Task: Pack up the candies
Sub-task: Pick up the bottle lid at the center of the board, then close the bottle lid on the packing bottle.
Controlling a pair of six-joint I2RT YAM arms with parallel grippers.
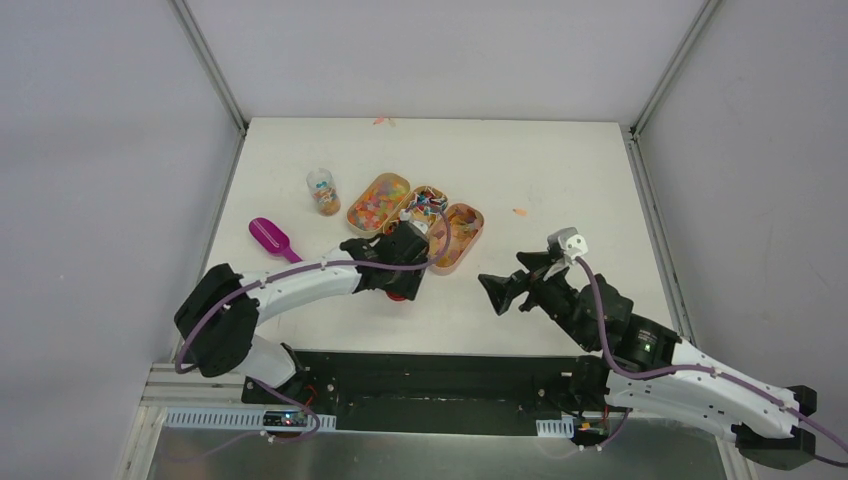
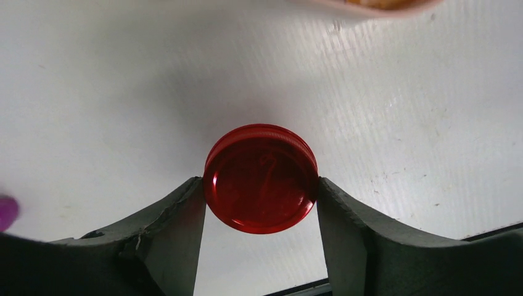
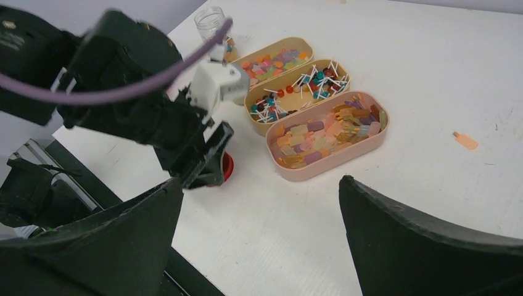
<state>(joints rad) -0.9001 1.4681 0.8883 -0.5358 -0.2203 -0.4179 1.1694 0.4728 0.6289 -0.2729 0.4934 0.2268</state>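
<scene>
The candies lie in three oval trays: bright mixed bits [image 1: 378,200], red, white and dark pieces on sticks [image 1: 427,203], and orange-yellow gummies [image 1: 462,232]. The right wrist view shows them too: the bits [image 3: 277,58], the stick pieces [image 3: 299,86], the gummies [image 3: 327,129]. My left gripper [image 2: 259,182] moves low above the table just in front of the trays, both fingers pressed against the rim of a flat red disc [image 2: 259,160], which also shows as a red sliver [image 1: 398,296] under the gripper. My right gripper [image 3: 260,182] hangs open and empty over bare table to the right.
A small clear jar [image 1: 322,190] with some candy at its bottom stands left of the trays. A magenta scoop [image 1: 270,237] lies further left. Loose pieces lie to the right [image 1: 519,212] and at the far edge [image 1: 382,121].
</scene>
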